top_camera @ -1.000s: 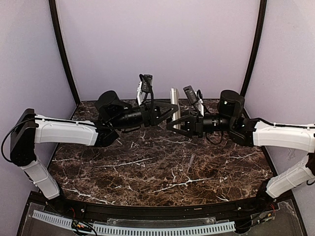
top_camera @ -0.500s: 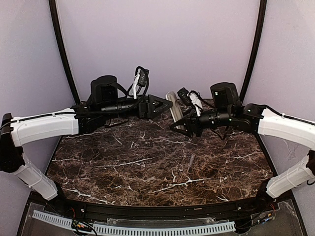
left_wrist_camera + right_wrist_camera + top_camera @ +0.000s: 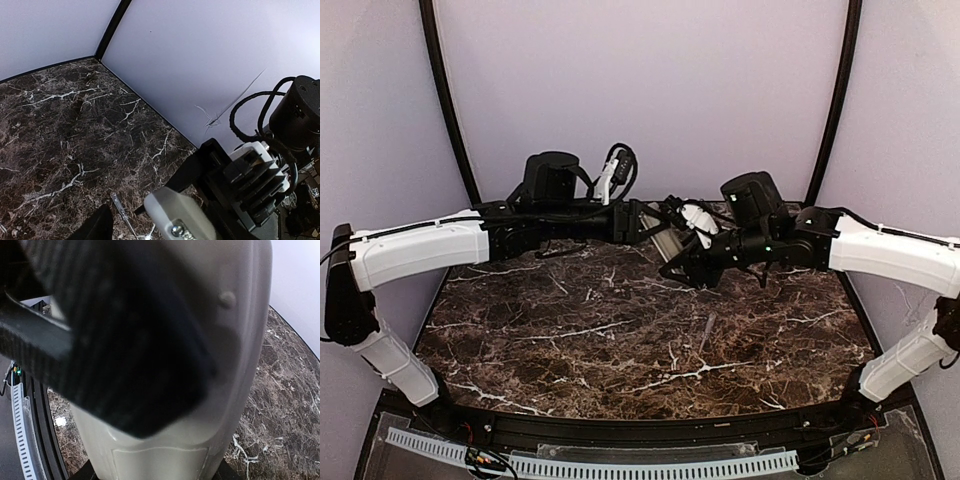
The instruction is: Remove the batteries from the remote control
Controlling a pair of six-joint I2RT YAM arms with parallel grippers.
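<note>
The remote control [image 3: 667, 241] hangs grey and tilted above the back of the table, with my right gripper [image 3: 683, 263] shut on it. In the right wrist view its plain grey back [image 3: 235, 355] fills the frame, the cover outline [image 3: 160, 462] shows at the lower end, and my fingers [image 3: 227, 474] clamp its sides. My left gripper [image 3: 654, 222] is open at the remote's upper end. One black left finger [image 3: 110, 335] lies across the remote's back. The left wrist view shows the remote's rounded end [image 3: 180, 215] apart from the other finger [image 3: 95, 226]. The batteries are hidden.
A thin clear-handled screwdriver [image 3: 708, 329] lies on the dark marble table [image 3: 570, 340], also visible as the screwdriver [image 3: 122, 212] below the left gripper. Lilac walls [image 3: 640, 90] enclose the back and sides. Both forearms meet across the back centre.
The right gripper carried the remote leftward and lower, tilting it. The left gripper pulled away from the remote, then came back to its upper end, with a finger over its back.
</note>
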